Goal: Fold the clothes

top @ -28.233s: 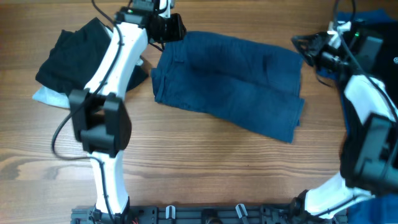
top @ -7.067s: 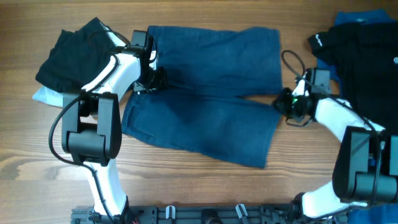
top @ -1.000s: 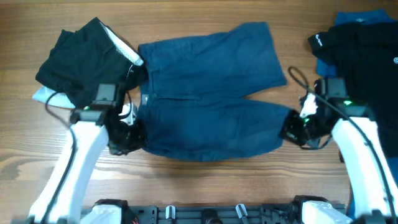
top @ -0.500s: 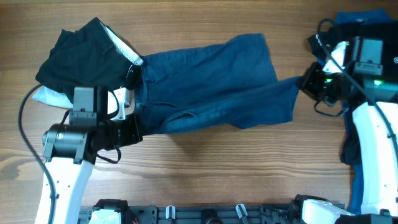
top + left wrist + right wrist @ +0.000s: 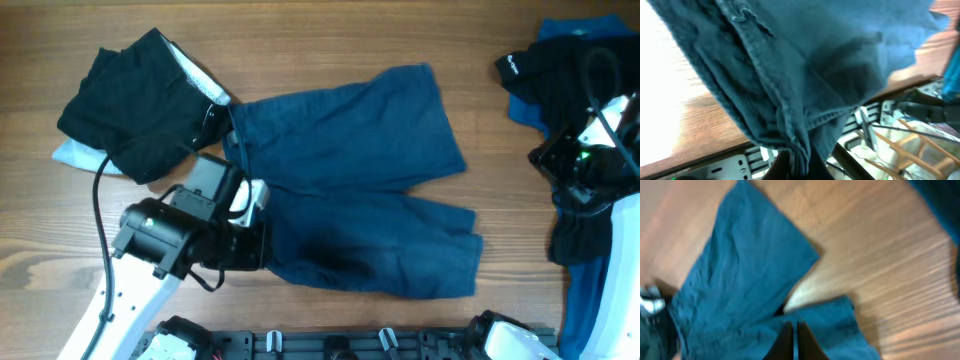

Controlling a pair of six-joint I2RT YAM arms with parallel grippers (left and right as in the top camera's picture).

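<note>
- The dark blue shorts (image 5: 350, 170) lie near the middle of the counter (image 5: 330, 40). The waistband is toward the left and both legs point right.
- The two legs are splayed apart. The far one angles toward the far right, and the near one runs along the near edge with a few wrinkles at its hem.
- The left claw (image 5: 258, 245) is clamped on the near-left corner of the shorts, by the waist. In the left wrist view the cloth bunches down into the fingers and hangs away from them in folds.
- The right claw (image 5: 791, 327) has its fingers pressed together with nothing between them that I can see. It hangs over the right side of the counter, apart from the shorts and looking back at the leg hems.
- A black bundle with a white lining (image 5: 130, 95) sits at the far left, touching the waistband end. A black top with a small white logo (image 5: 570, 65) lies at the far right, partly under the right arm.
- To my eye the folding proper has not begun. The shorts are only opened out, and not yet flat at the held corner.
- Left to do, I'd judge: smooth that corner, bring one leg over the other, then fold the length in half.
</note>
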